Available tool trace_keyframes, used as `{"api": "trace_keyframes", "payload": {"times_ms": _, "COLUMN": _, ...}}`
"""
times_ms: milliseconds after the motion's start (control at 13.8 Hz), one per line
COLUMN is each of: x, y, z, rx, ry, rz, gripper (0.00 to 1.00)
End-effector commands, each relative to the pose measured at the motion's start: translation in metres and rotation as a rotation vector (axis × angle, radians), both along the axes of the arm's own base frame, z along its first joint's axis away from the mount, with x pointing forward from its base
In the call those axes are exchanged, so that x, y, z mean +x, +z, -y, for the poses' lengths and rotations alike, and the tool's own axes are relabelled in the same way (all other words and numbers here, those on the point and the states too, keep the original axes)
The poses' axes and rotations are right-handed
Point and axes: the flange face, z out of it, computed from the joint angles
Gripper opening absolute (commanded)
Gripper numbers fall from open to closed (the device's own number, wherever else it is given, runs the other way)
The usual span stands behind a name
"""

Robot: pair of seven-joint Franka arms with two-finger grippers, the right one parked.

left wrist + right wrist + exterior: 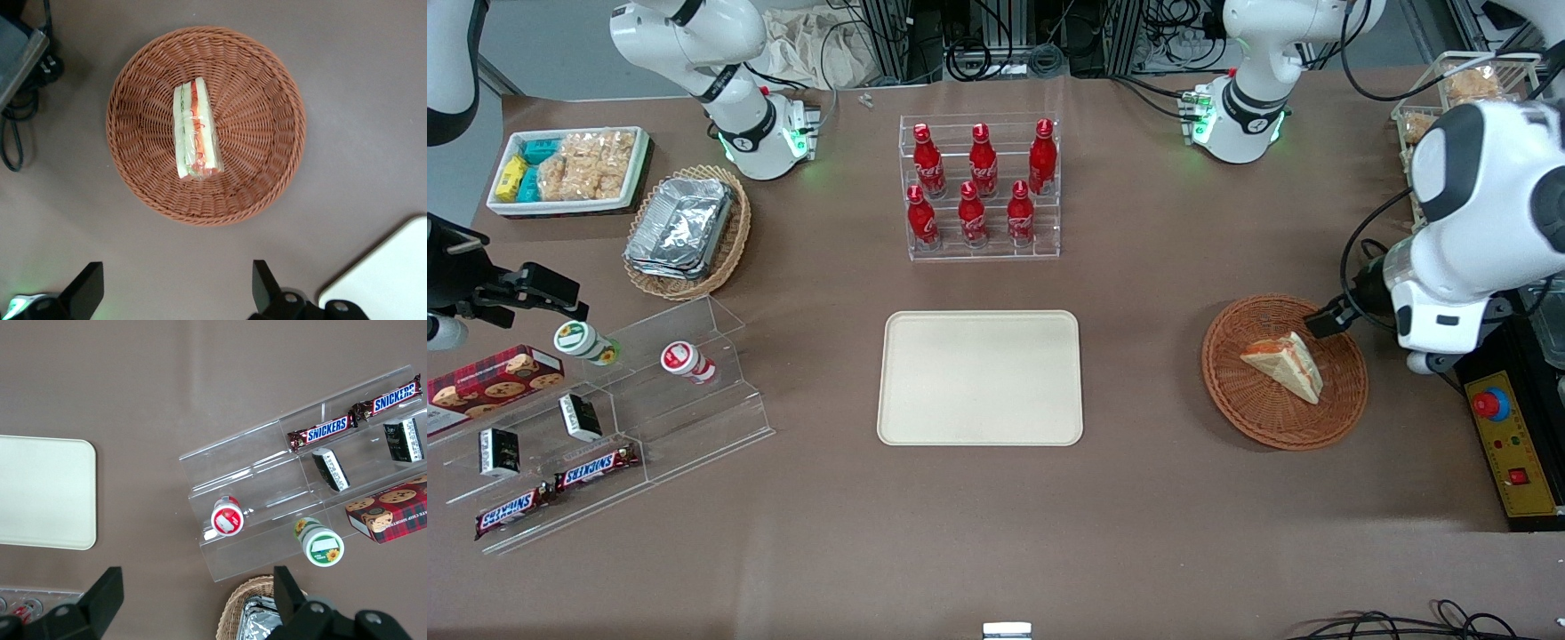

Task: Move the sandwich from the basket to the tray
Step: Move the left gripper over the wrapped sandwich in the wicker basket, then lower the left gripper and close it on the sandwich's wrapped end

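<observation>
We find the sandwich (195,130) lying in the basket (267,100) | gripper (177,290) spread wide above, empty | we judge it soft, light: pinch gently across bread faces.

- Left arm (1485,222): white, at the right edge of the front view, elbow bent, wrist angled down toward frame centre.
- Gripper (175,290): dark, fingers (87,287) spread wide apart, empty, hanging in the air, touching nothing.
</observation>
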Motion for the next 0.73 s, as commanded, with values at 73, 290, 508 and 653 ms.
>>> {"api": "trace_keyframes", "payload": {"times_ms": 73, "x": -0.010, "y": -0.050, "z": -0.001, "rx": 0.028, "ry": 0.065, "rz": 0.023, "gripper": 1.00}}
{"api": "trace_keyframes", "payload": {"times_ms": 290, "x": -0.018, "y": -0.105, "z": -0.004, "rx": 0.074, "ry": 0.162, "rz": 0.019, "gripper": 1.00}}
{"api": "trace_keyframes", "payload": {"times_ms": 508, "x": -0.012, "y": -0.132, "z": -0.005, "rx": 0.112, "ry": 0.207, "rz": 0.025, "gripper": 1.00}}
{"api": "trace_keyframes", "payload": {"times_ms": 653, "x": -0.011, "y": -0.145, "z": -0.008, "rx": 0.151, "ry": 0.216, "rz": 0.021, "gripper": 1.00}}
